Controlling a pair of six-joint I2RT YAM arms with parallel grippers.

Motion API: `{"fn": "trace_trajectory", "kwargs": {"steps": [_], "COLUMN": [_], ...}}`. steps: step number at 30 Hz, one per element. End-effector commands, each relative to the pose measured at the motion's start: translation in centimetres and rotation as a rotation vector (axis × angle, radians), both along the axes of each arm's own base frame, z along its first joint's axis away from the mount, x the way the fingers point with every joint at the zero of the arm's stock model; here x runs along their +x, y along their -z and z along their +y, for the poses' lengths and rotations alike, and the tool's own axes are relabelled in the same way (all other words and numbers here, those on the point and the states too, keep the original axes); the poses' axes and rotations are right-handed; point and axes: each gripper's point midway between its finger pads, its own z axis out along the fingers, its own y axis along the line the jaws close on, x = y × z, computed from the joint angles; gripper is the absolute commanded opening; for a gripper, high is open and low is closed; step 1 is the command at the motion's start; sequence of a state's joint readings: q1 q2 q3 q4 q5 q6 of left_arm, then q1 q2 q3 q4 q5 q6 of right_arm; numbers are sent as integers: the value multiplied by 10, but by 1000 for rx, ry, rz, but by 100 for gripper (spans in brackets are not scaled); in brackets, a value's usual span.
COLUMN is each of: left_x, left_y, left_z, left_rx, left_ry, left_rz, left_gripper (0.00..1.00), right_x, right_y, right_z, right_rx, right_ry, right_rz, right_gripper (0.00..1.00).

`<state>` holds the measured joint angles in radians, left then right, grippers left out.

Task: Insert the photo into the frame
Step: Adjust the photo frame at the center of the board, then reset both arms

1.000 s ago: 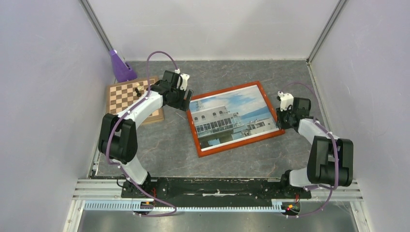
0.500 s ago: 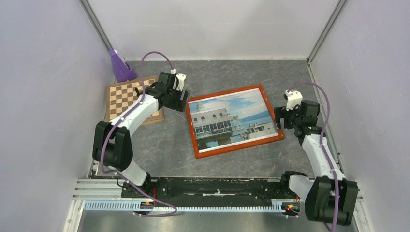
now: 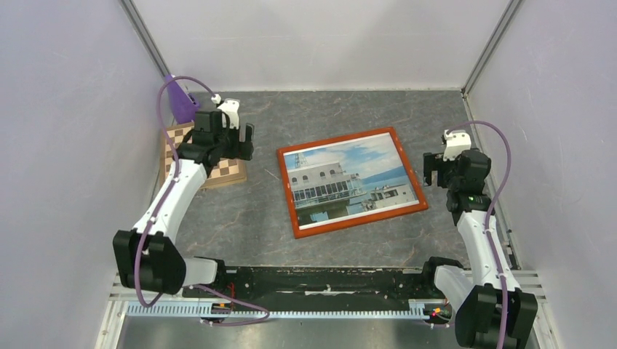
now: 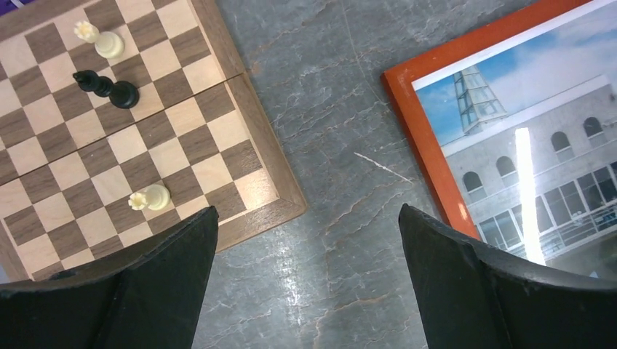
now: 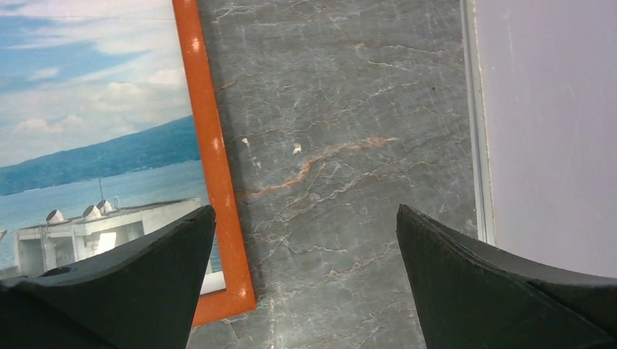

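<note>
both arms have pulled back from the frame (image 3: 287, 190). the left gripper (image 4: 307, 214) now hangs by the chessboard's (image 4: 182, 123) corner, the right gripper (image 5: 305, 211) over the grey table (image 5: 327, 109) beside the frame's right rail. both have fingers spread, holding nothing. the photo (image 3: 351, 180) lies flat inside the frame, so the task looks finished.

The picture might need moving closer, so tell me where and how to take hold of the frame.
Take the frame by its right short rail, coming from above on the outer side with the right gripper, which hangs open beside it. The frame lies flat on the table, its thin rails filled by the photo, so probably only an outer edge offers a hold.
</note>
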<state>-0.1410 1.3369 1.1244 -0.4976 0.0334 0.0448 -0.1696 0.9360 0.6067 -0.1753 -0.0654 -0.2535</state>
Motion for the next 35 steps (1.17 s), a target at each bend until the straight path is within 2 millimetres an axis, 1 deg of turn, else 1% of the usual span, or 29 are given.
{"fn": "trace_trajectory", "kwargs": {"steps": [1, 5, 7, 11, 20, 27, 35], "left_x": [-5, -12, -15, -17, -21, -22, -22], "left_y": [-34, -50, -57, -64, -64, -63, -62], "left_z": [-5, -10, -12, -15, -20, -20, -20], "left_rx": [-58, -91, -123, -140, -160, -160, -158], "left_ry": [8, 28, 19, 34, 72, 75, 74], "left_rz": [-126, -207, -242, -272, -320, -329, -330], "left_gripper": [100, 100, 100, 100, 100, 100, 100], "right_x": [12, 12, 11, 9, -1, -7, -8], "right_y": [-40, -50, -55, -56, -55, -58, -58], "right_z": [-12, -10, -17, -20, -31, -33, -33], "right_rx": [9, 38, 21, -3, -81, -104, -106], "right_ry": [85, 100, 136, 143, 172, 171, 169], "right_rz": [-116, -152, -172, -195, -206, -222, -226], "right_gripper": [98, 98, 98, 98, 98, 98, 98]}}
